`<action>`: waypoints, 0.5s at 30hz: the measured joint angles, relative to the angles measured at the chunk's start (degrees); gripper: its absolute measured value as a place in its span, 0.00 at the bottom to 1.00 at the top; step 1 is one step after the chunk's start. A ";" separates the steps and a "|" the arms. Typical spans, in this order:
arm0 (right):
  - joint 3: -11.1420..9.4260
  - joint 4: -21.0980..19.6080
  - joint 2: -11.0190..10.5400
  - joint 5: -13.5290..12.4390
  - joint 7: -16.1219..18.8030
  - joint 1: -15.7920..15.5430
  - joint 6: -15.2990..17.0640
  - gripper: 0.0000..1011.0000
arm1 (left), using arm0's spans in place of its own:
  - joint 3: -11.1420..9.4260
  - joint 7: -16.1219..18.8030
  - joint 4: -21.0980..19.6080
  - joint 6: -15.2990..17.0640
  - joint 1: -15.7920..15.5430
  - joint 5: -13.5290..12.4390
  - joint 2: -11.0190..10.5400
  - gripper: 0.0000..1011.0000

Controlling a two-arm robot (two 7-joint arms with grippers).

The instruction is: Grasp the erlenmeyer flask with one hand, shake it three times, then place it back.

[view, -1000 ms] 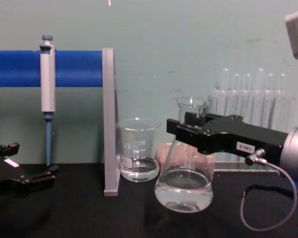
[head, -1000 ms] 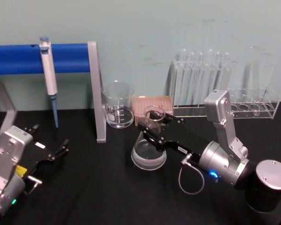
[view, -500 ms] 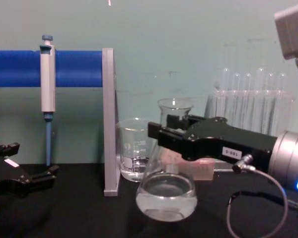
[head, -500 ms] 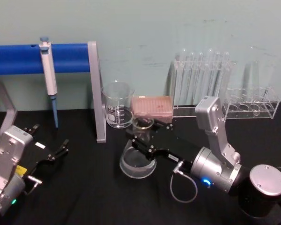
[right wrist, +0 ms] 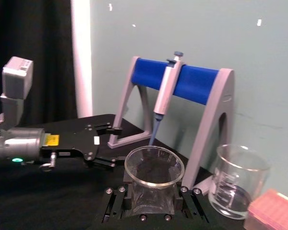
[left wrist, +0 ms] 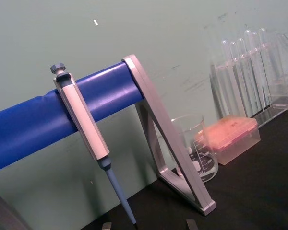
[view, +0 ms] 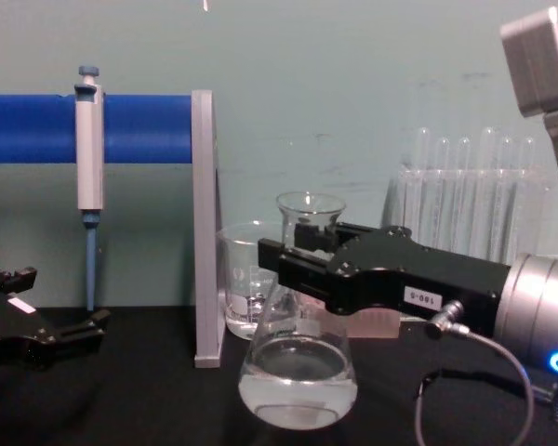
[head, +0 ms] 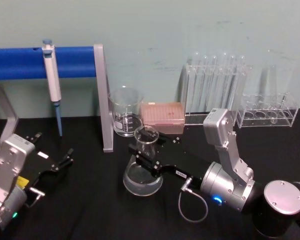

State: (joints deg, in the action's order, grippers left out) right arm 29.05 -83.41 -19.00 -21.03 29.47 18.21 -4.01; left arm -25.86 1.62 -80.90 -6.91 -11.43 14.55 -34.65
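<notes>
Right gripper [head: 146, 150] pinches the erlenmeyer flask [head: 142, 181] by its neck, likely so the liquid below can slosh; left gripper [head: 55, 144] sits parked, spread, well apart.

Setting being recorded as a laboratory bench. A pipette [head: 51, 75] is being hung upright on a blue bar stand [head: 20, 62] with grey legs. A graduated glass beaker [head: 126, 118] is being kept on the black tabletop [head: 90, 210] just beside the stand's leg, and a pink tip box [head: 162, 116] is sitting next to it. Tall test tubes [head: 215, 85] are being held upright in a clear rack [head: 210, 119] against the pale green wall [head: 155, 30]; a second clear rack [head: 267, 114] is being kept beside it. An erlenmeyer flask [head: 140, 184], clear liquid in its base, is being noted in front of the beaker.
</notes>
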 joint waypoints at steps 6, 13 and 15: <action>-1.28 -0.90 0.44 1.46 -3.46 -1.40 -1.10 0.45 | 0.00 0.00 0.00 0.00 0.00 0.00 0.00 0.99; -4.12 -2.47 1.19 3.46 -8.22 -3.81 -2.49 0.45 | 0.00 0.00 0.00 0.00 0.00 0.00 0.00 0.99; -5.23 -2.93 1.46 3.92 -9.80 -4.65 -2.66 0.45 | 0.00 0.00 0.00 0.00 0.00 0.00 0.00 0.99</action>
State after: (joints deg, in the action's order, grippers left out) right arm 23.82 -86.34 -17.54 -17.12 19.67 13.56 -6.66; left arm -25.86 1.62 -80.90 -6.91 -11.43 14.55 -34.65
